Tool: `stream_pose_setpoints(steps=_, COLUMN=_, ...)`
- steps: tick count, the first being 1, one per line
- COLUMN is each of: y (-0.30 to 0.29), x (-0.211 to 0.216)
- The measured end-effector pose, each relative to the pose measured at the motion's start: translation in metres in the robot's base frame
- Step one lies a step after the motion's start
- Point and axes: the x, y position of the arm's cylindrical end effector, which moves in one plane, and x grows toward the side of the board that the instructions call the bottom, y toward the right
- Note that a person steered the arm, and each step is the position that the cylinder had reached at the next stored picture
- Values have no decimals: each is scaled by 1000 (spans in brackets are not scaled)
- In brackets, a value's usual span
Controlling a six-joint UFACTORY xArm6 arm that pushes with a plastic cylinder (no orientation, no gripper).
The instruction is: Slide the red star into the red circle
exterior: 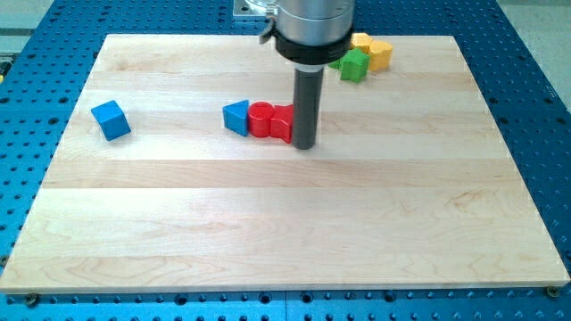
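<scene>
At board centre, my tip (304, 145) touches the red star (283, 123), abutting red circle (260, 119); no jaws show.

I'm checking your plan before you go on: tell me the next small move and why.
Probably only a short nudge toward the view's left, then stop. My tip stands at the right side of the red star, which already seems to touch the red circle. The circle in turn sits against the blue triangle, so a harder push would likely shove the whole row along.
</scene>
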Motion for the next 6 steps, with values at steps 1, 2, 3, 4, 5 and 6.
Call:
stream_pose_setpoints(steps=1, y=-15, x=0)
stream_pose_setpoints(steps=2, y=5, x=-9)
stream_pose_setpoints(steps=3, y=-21, x=-18)
stream_pose_setpoints(steps=4, y=-65, x=-19)
stream_pose_setpoints(steps=5, y=-27, x=-22)
stream_pose_setpoints(steps=6, y=-32, x=-38)
